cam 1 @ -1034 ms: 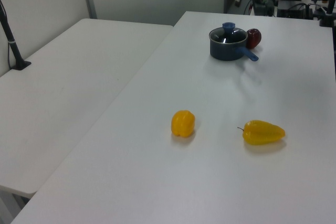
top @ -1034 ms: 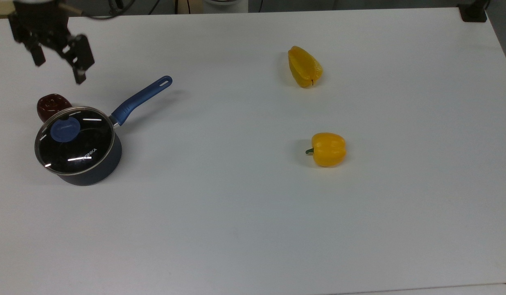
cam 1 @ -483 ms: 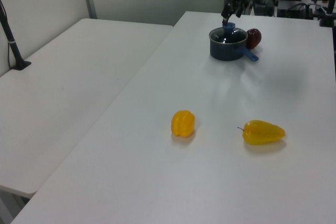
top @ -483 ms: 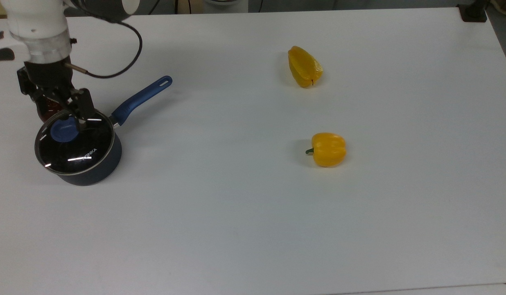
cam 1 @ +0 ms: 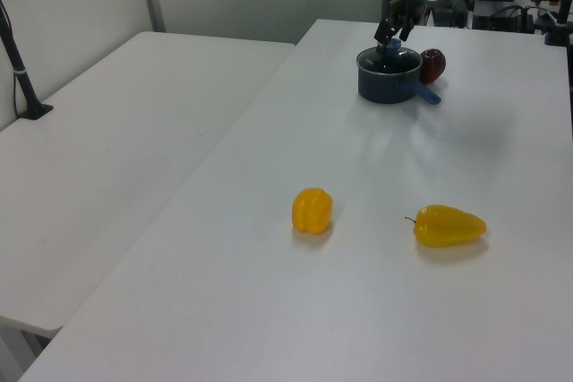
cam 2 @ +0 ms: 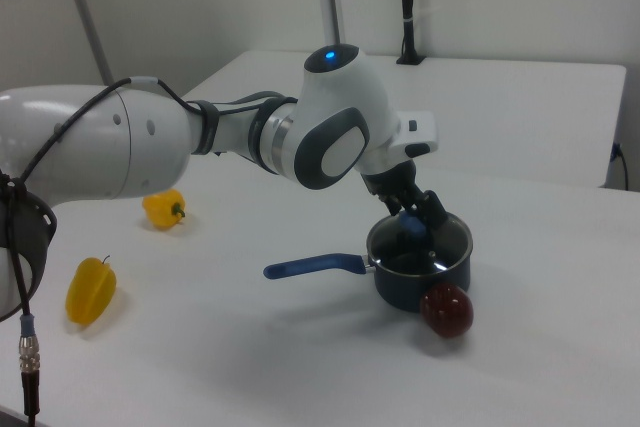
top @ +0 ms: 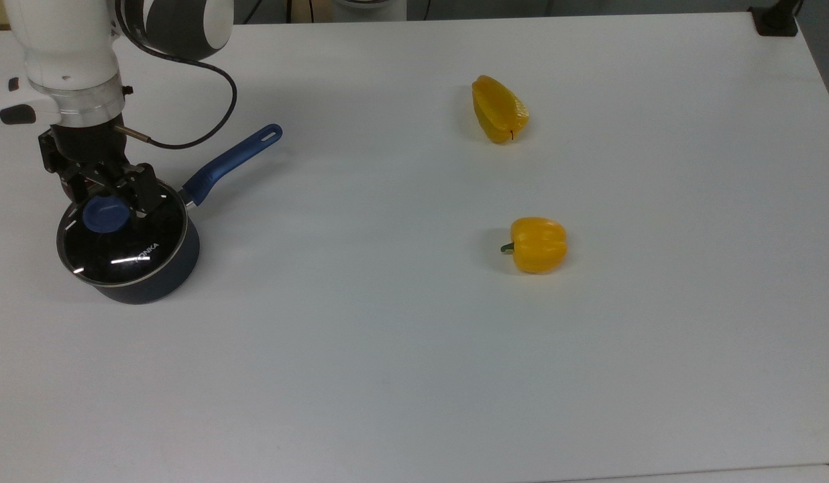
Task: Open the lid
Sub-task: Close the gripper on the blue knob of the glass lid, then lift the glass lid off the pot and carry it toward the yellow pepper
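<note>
The gripper (top: 108,190) hangs just above the blue knob (top: 106,214) of the glass lid (top: 122,232), its 2 fingers spread wide on either side of the knob. The lid rests on the saucepan (top: 161,275) (closed). A dark red fruit (cam 2: 446,310) touches the saucepan; 2 yellow peppers (top: 536,244) lie well apart.

Clear lid (top: 129,243) with blue knob (top: 106,215), dark saucepan (top: 156,275), two yellow peppers (top: 537,244), white table (top: 414,369).
</note>
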`<action>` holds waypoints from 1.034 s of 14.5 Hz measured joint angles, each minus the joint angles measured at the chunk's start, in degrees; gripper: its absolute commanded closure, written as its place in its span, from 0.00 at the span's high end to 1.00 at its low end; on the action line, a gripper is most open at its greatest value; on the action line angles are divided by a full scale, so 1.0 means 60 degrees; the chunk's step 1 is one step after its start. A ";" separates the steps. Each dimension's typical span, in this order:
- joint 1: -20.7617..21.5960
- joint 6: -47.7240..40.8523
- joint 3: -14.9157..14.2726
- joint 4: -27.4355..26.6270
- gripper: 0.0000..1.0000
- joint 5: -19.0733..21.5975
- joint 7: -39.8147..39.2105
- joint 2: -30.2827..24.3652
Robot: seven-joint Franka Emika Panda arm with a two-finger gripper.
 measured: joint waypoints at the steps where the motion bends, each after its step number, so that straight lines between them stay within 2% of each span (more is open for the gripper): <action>1: -0.0006 0.0000 0.0000 0.0001 0.86 0.0000 0.0000 0.0011; 4: -0.0045 0.0000 0.0000 0.0011 0.58 0.0001 0.0001 0.0016; 5: -0.0061 0.0000 0.0000 0.0028 0.56 0.0001 0.0000 0.0016; 10: -0.0064 0.0000 0.0010 0.0171 0.54 0.0004 0.0005 -0.0060; 15: -0.0054 -0.0222 0.0039 0.0219 0.54 0.0007 0.0017 -0.0553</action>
